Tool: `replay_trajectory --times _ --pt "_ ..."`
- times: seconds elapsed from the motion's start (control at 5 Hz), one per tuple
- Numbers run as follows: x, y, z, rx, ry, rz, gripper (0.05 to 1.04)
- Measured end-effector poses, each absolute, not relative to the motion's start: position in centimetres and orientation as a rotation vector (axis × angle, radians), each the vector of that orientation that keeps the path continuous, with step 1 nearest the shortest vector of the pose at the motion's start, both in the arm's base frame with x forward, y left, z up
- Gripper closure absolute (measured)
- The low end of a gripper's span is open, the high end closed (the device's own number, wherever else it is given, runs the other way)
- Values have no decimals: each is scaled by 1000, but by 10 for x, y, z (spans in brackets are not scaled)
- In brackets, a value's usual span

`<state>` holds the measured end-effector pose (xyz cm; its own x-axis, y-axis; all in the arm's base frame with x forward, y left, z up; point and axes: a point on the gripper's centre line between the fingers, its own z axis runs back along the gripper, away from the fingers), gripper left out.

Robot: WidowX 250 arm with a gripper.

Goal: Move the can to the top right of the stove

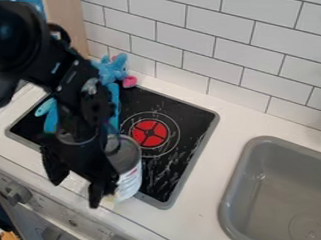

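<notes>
The black gripper [76,184] hangs over the front left part of the stove [196,124], its two fingers apart, with no object visible between them. Just to its right is the can [129,179], upright, with a white label and a grey top, at the stove's front edge. The right finger overlaps the can's left side in view; whether they touch, I cannot tell. Part of the can's top and the left half of the stove are hidden by the arm.
A blue plush toy [112,70] with pink parts lies at the stove's back left, beside blue items partly behind the arm. A red burner mark [149,133] is on the stovetop. The grey sink [273,197] lies right; a tiled wall [213,49] rises behind.
</notes>
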<state>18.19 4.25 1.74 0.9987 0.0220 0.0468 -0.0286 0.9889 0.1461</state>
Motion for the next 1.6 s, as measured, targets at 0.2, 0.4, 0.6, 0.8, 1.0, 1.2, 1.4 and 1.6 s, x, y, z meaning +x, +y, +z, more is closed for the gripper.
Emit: replay_trajectory --times 0.2,0.4,0.6,0.8,1.0,1.2,1.4,1.6 --pt "194 40 21 126 -48 49 83" --pt "213 37 21 109 -55 64 83" --pt "230 37 14 109 -54 76 83" --pt "251 33 8 112 -59 78 83" --pt "271 28 8 111 -81 73 83" --pt "290 23 9 88 -99 85 83" --pt "307 9 9 51 -106 72 83" --pt "324 -1 10 39 -109 48 83"
